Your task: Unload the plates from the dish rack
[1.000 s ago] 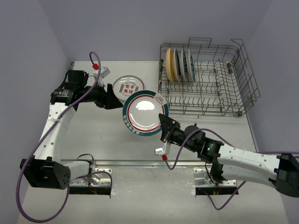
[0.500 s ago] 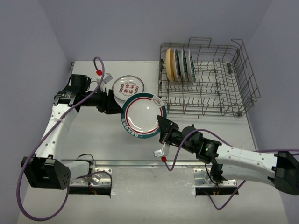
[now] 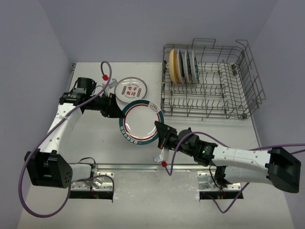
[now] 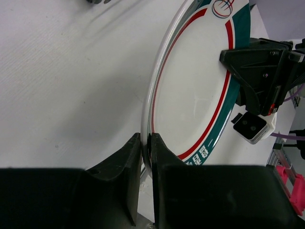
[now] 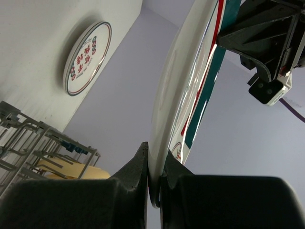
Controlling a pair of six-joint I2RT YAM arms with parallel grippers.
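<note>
Teal-banded plate [image 3: 140,123] is over the table, between the arms, just near of the red-character plate [image 3: 130,88]. The left gripper [image 4: 145,151] pinches one rim; the right gripper [image 5: 153,168] pinches the opposite rim. Judged a handover: one side should let go only once the other's pinch is firm. Wrist views show the rim seated between the fingers. Only the top view shows all four plates [image 3: 183,67] upright in the dish rack [image 3: 205,46].

White table [image 3: 97,140] between pale lavender walls [image 3: 119,28]
</note>
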